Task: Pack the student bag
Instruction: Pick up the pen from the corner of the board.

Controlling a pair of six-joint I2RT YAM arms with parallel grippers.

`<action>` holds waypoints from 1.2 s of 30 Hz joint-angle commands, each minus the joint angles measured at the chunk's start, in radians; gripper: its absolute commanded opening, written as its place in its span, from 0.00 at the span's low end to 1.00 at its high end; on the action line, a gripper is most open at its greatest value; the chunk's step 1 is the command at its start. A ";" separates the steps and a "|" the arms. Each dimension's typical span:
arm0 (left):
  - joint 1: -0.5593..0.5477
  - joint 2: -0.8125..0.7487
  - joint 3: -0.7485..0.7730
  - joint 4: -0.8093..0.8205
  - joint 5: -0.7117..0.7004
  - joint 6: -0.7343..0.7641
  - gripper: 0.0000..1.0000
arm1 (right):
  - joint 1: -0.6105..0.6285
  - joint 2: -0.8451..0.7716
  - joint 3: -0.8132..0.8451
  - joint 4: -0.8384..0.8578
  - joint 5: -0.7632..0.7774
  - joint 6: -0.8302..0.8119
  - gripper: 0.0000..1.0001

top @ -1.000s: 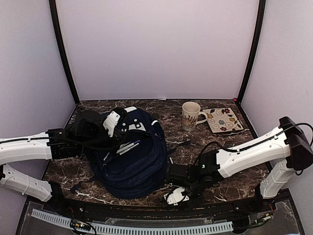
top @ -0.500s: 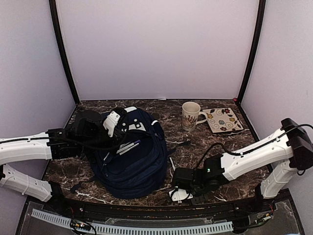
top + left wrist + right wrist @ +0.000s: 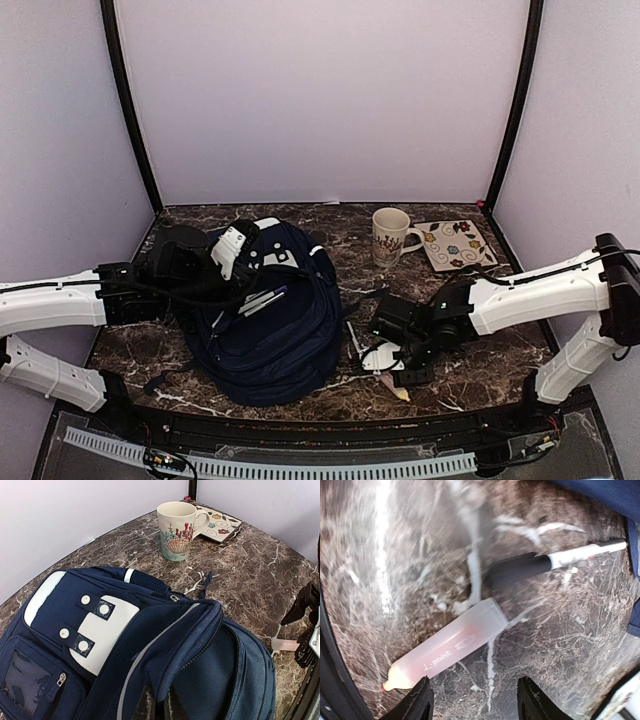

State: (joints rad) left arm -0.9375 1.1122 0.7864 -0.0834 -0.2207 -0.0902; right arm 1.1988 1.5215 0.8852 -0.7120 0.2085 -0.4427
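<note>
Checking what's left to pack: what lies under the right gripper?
A translucent marker with a reddish tip and a black-and-white pen, both on the table. The student bag hides anything beyond the pen.

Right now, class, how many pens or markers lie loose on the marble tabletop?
2. A black-and-white pen lies beside the navy-blue fabric backpack; a translucent pinkish marker next to it, before the open right gripper. More may hide under the backpack.

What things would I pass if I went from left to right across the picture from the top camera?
student bag → pen → mug → flowered tile
</note>
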 commanded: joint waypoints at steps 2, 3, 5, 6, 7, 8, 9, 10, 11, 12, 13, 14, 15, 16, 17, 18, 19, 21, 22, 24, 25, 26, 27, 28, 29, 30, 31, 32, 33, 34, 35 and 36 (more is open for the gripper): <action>0.009 -0.022 0.004 0.099 0.000 -0.013 0.00 | -0.054 0.020 0.079 -0.038 -0.238 0.053 0.58; 0.009 -0.023 0.006 0.099 0.001 -0.013 0.00 | -0.058 0.031 0.085 -0.043 -0.263 0.059 0.58; 0.009 -0.021 0.008 0.098 0.003 -0.014 0.00 | -0.067 0.050 0.093 -0.048 -0.306 0.072 0.58; 0.009 -0.021 0.008 0.098 0.004 -0.015 0.00 | -0.071 0.058 0.096 -0.050 -0.322 0.076 0.58; 0.009 -0.021 0.008 0.096 0.006 -0.016 0.00 | -0.074 0.064 0.098 -0.047 -0.330 0.082 0.58; 0.009 -0.021 0.008 0.096 0.007 -0.017 0.00 | -0.075 0.077 0.099 -0.046 -0.330 0.086 0.58; 0.009 -0.021 0.007 0.096 0.009 -0.019 0.00 | -0.077 0.093 0.101 -0.045 -0.326 0.089 0.58; 0.009 -0.022 0.006 0.097 0.009 -0.022 0.00 | -0.077 0.102 0.101 -0.042 -0.317 0.091 0.58; 0.009 -0.023 0.003 0.097 0.010 -0.024 0.00 | -0.079 0.110 0.102 -0.037 -0.305 0.093 0.58; 0.009 -0.023 0.002 0.098 0.012 -0.025 0.00 | -0.081 0.111 0.099 -0.031 -0.290 0.096 0.58; 0.009 -0.023 0.001 0.099 0.012 -0.025 0.00 | -0.080 0.113 0.097 -0.026 -0.269 0.099 0.58; 0.009 -0.023 0.000 0.099 0.011 -0.025 0.00 | -0.081 0.116 0.093 -0.019 -0.245 0.099 0.58; 0.009 -0.023 0.000 0.098 0.011 -0.024 0.00 | -0.081 0.117 0.089 -0.012 -0.219 0.099 0.58; 0.009 -0.022 0.000 0.099 0.011 -0.024 0.00 | -0.080 0.115 0.082 -0.004 -0.193 0.099 0.58; 0.009 -0.022 0.000 0.101 0.010 -0.023 0.00 | -0.082 0.113 0.073 0.001 -0.161 0.098 0.58; 0.009 -0.020 0.000 0.102 0.009 -0.021 0.00 | -0.081 0.114 0.068 0.005 -0.146 0.098 0.58; 0.009 -0.019 0.000 0.104 0.008 -0.020 0.00 | -0.080 0.114 0.064 0.005 -0.138 0.098 0.58; 0.009 -0.014 0.002 0.108 0.009 -0.017 0.00 | -0.081 0.115 0.056 0.003 -0.133 0.098 0.58; 0.009 -0.010 0.003 0.110 0.010 -0.016 0.00 | -0.081 0.114 0.052 0.003 -0.131 0.098 0.58; 0.009 -0.003 0.006 0.112 0.013 -0.012 0.00 | -0.083 0.117 0.046 0.000 -0.130 0.098 0.58; 0.009 0.003 0.008 0.115 0.013 -0.012 0.00 | -0.087 0.120 0.047 -0.003 -0.135 0.098 0.57; 0.009 0.006 0.008 0.115 0.015 -0.011 0.00 | -0.091 0.121 0.049 -0.008 -0.146 0.099 0.57; 0.009 0.007 0.008 0.116 0.016 -0.011 0.00 | -0.098 0.123 0.050 -0.012 -0.157 0.100 0.56; 0.009 0.009 0.007 0.118 0.017 -0.011 0.00 | -0.104 0.125 0.051 -0.014 -0.168 0.102 0.55; 0.009 0.010 0.006 0.117 0.018 -0.012 0.00 | -0.110 0.128 0.053 -0.017 -0.177 0.102 0.54; 0.009 0.009 0.005 0.118 0.018 -0.013 0.00 | -0.118 0.133 0.055 -0.020 -0.186 0.102 0.51; 0.009 0.010 0.004 0.119 0.019 -0.013 0.00 | -0.126 0.137 0.059 -0.023 -0.197 0.102 0.49; 0.009 0.007 0.002 0.119 0.018 -0.014 0.00 | -0.137 0.142 0.062 -0.027 -0.211 0.102 0.46; 0.009 0.005 0.000 0.120 0.018 -0.015 0.00 | -0.145 0.146 0.065 -0.029 -0.222 0.103 0.45; 0.009 0.004 -0.002 0.120 0.018 -0.016 0.00 | -0.152 0.151 0.069 -0.030 -0.231 0.105 0.43; 0.009 0.003 -0.004 0.120 0.017 -0.017 0.00 | -0.158 0.157 0.071 -0.032 -0.237 0.106 0.41; 0.009 -0.001 -0.005 0.119 0.017 -0.017 0.00 | -0.164 0.163 0.075 -0.033 -0.246 0.107 0.39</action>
State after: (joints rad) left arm -0.9375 1.1316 0.7841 -0.0608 -0.2016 -0.0944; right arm 1.0618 1.6588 0.9428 -0.7311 0.0128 -0.3489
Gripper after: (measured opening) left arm 0.052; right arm 0.422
